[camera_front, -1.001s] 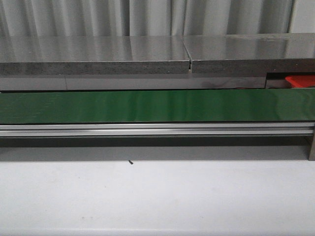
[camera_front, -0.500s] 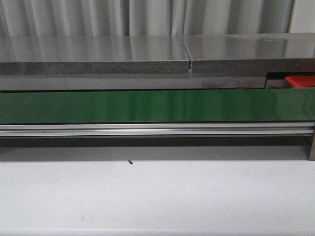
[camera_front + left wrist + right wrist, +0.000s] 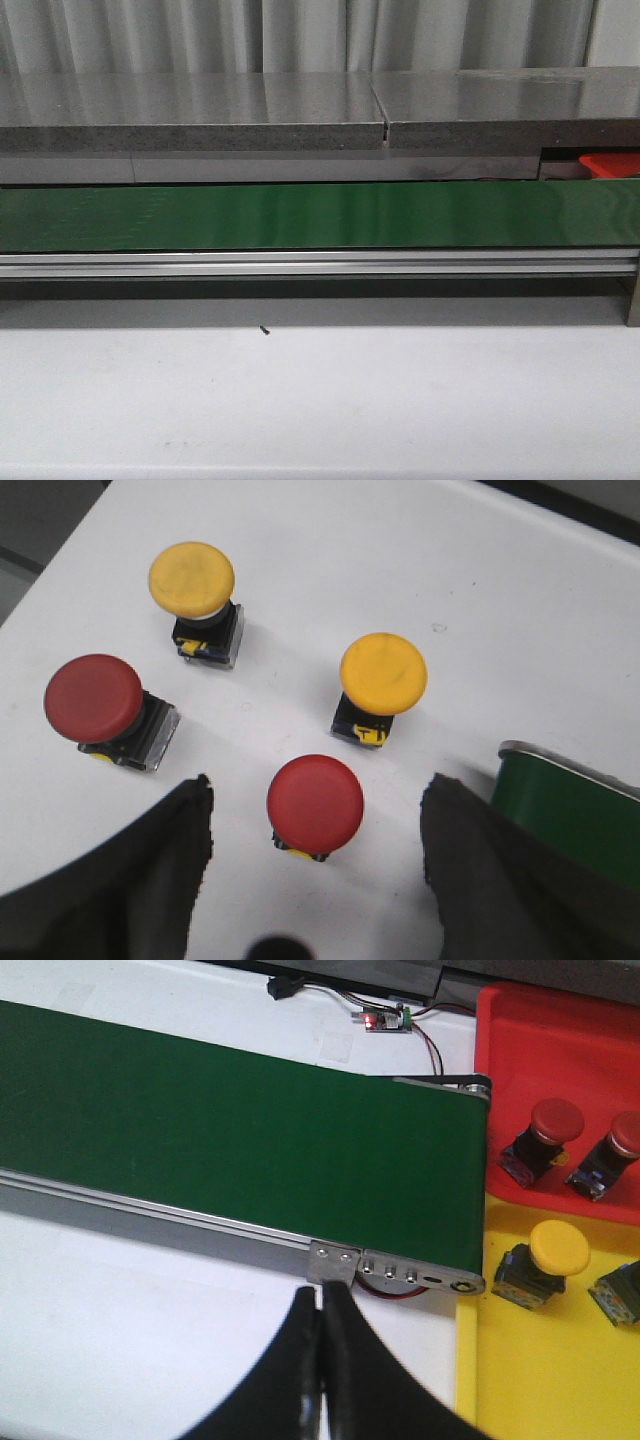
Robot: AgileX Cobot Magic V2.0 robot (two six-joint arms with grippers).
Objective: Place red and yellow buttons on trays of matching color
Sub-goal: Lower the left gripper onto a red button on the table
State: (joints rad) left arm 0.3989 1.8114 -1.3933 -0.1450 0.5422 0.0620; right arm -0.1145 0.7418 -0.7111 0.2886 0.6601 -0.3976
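Observation:
In the left wrist view, two red buttons (image 3: 315,802) (image 3: 93,698) and two yellow buttons (image 3: 191,577) (image 3: 383,672) stand on the white table. My left gripper (image 3: 320,782) is open above them, with the nearer red button between its fingers (image 3: 170,860), untouched. In the right wrist view, a red tray (image 3: 540,1040) holds two red buttons (image 3: 556,1120) (image 3: 626,1135). Beside it a yellow tray (image 3: 560,1380) holds a yellow button (image 3: 559,1245). My right gripper (image 3: 320,1295) is shut and empty, above the white table near the conveyor's end. The front view shows only a corner of the red tray (image 3: 610,163).
A green conveyor belt (image 3: 230,1130) with an aluminium rail runs across the table (image 3: 320,215); its one end (image 3: 570,810) lies by the loose buttons, the other by the trays. A small circuit board with wires (image 3: 385,1020) sits behind the belt. A dark-bodied part (image 3: 620,1300) lies on the yellow tray.

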